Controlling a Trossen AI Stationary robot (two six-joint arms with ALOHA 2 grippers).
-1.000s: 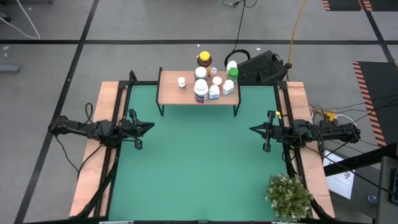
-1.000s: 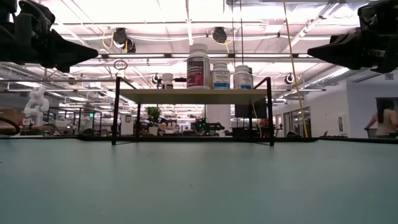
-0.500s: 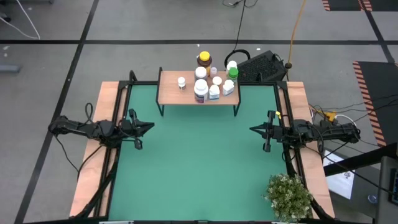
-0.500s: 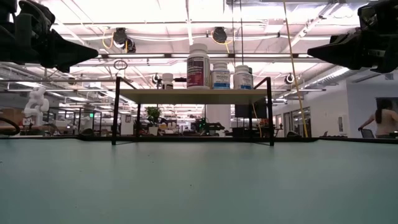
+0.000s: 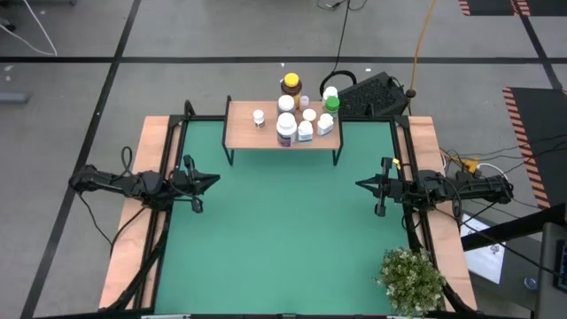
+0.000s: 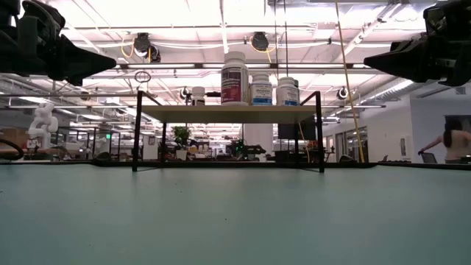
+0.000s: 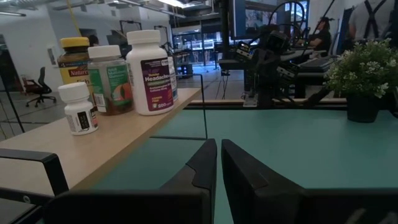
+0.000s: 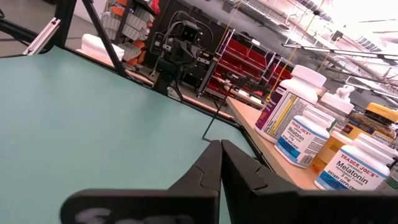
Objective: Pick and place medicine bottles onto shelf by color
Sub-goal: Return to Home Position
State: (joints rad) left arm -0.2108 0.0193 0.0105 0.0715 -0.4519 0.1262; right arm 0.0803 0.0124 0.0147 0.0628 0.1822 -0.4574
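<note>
The medicine bottles stand upright on their bases on the shelf (image 5: 266,135), a light-wood board on black legs at the table's far side. Several white-capped ones (image 5: 286,127) cluster at its right half, one small white bottle (image 5: 259,117) stands apart to the left, an amber yellow-capped one (image 5: 291,85) and a green-capped one (image 5: 332,105) stand at the far edge. My left gripper (image 5: 215,180) is shut, level, at the table's left edge. My right gripper (image 5: 360,184) is shut, level, at the right edge. Both are far from the shelf and hold nothing.
A leafy potted plant (image 5: 411,280) stands at the table's near right corner. A black keyboard-like object (image 5: 372,94) and cables lie beyond the far edge. Green mat (image 5: 283,230) stretches between the arms. A person (image 6: 454,142) shows far off in the room.
</note>
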